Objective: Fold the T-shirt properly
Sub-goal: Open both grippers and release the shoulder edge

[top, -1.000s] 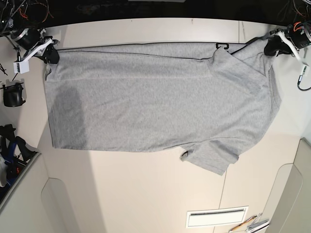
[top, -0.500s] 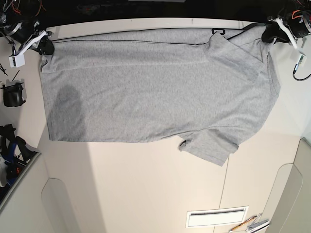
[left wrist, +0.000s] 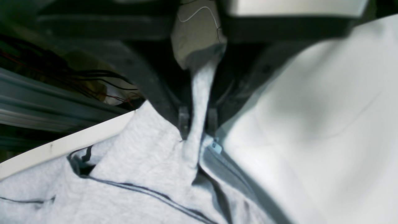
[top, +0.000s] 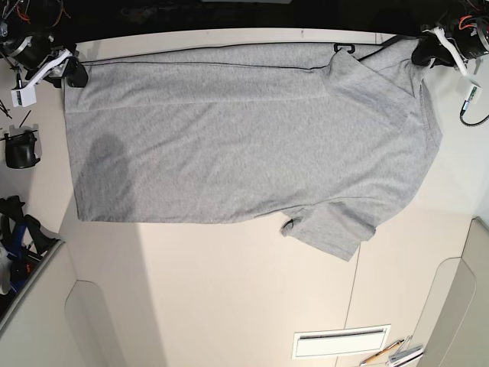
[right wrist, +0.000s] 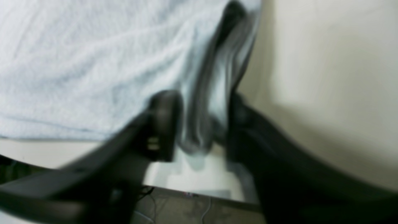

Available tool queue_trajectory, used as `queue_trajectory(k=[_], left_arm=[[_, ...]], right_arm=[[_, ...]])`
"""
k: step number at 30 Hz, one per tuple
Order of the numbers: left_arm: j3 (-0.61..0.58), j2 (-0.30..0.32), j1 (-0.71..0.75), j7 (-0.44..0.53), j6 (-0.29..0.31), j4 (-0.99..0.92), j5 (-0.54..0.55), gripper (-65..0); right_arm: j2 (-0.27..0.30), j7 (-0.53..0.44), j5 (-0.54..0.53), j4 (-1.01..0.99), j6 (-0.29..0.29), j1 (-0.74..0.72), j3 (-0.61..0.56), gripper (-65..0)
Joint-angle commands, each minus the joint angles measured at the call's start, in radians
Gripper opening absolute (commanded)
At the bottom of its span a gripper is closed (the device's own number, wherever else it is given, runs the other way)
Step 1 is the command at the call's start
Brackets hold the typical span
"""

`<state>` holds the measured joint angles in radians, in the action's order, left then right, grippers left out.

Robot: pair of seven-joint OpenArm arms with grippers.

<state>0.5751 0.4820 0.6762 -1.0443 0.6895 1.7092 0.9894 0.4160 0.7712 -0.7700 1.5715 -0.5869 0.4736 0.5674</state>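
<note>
One fold at most looks done on the large heather-grey cotton T-shirt (top: 244,138), spread flat across the cream table (top: 229,298), while the left gripper (left wrist: 196,123) has cloth between narrow jaws and the right gripper (right wrist: 202,124) straddles the hem, jaws wider.

Heather-grey T-shirt (top: 244,138) with dark-edged seams on a cream table (top: 229,306).

Matt grey cloth on a smooth pale table, as I see it from my station.
The T-shirt (top: 244,138) is soft heathered knit, faintly fuzzy, with dark-stitched seams; the table (top: 229,306) looks smooth, cream and low-sheen; the left gripper (left wrist: 197,119) fingers (left wrist: 183,119) I read as matt black plastic.
</note>
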Motion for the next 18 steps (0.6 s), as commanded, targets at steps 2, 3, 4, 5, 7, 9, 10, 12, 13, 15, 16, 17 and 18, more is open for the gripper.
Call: queue_trajectory(k=[2,3,4,5,7,9,10,12,13,15,16,17,18], left_arm=[[0.009,0.017,0.008,0.006,0.009,0.014,-0.009,-38.0],[0.009,0.017,0.008,0.006,0.009,0.014,-0.019,-32.5],[0.009,0.017,0.008,0.006,0.009,0.014,-0.025,-29.4],[0.011,0.017,0.008,0.007,0.009,0.014,-0.025,-28.9],[0.034,0.017,0.008,0.008,0.009,0.014,-0.019,-28.9],[0.088,0.017,0.008,0.008,0.009,0.016,0.01,-28.9],[0.123,0.017,0.008,0.008,0.009,0.019,0.029,-28.9],[0.196,0.017,0.008,0.008,0.009,0.028,0.069,-28.9],[0.231,0.018,0.006,0.008,0.009,0.035,0.087,-28.9],[0.281,0.021,0.002,0.008,0.009,0.05,0.122,-28.9],[0.294,0.024,0.0,0.01,0.009,0.058,0.137,-28.9],[0.3,0.03,-0.002,0.012,0.009,0.066,0.14,-28.9],[0.3,0.037,-0.005,0.012,0.009,0.072,0.14,-28.9]], right_arm=[[0.019,-0.009,-0.009,0.014,0.0,0.005,0.01,-35.0],[0.019,-0.009,-0.009,0.014,0.0,0.005,0.012,-35.0],[0.019,-0.009,-0.009,0.015,0.0,0.003,0.017,-35.0],[0.019,-0.011,-0.01,0.017,0.0,0.002,0.026,-35.0],[0.019,-0.011,-0.021,0.027,0.0,0.0,0.056,-35.0],[0.019,-0.011,-0.04,0.045,0.0,0.0,0.102,-35.0],[0.019,-0.011,-0.05,0.055,0.0,0.0,0.128,-35.0],[0.019,-0.011,-0.076,0.08,0.0,-0.003,0.178,-35.0],[0.022,-0.011,-0.085,0.092,0.0,-0.006,0.199,-35.0],[0.032,-0.011,-0.088,0.104,0.0,-0.029,0.225,-35.0],[0.043,-0.011,-0.087,0.104,0.0,-0.044,0.229,-35.0],[0.053,-0.011,-0.084,0.104,0.0,-0.061,0.229,-35.0],[0.059,-0.011,-0.082,0.104,0.0,-0.082,0.229,-35.0]])
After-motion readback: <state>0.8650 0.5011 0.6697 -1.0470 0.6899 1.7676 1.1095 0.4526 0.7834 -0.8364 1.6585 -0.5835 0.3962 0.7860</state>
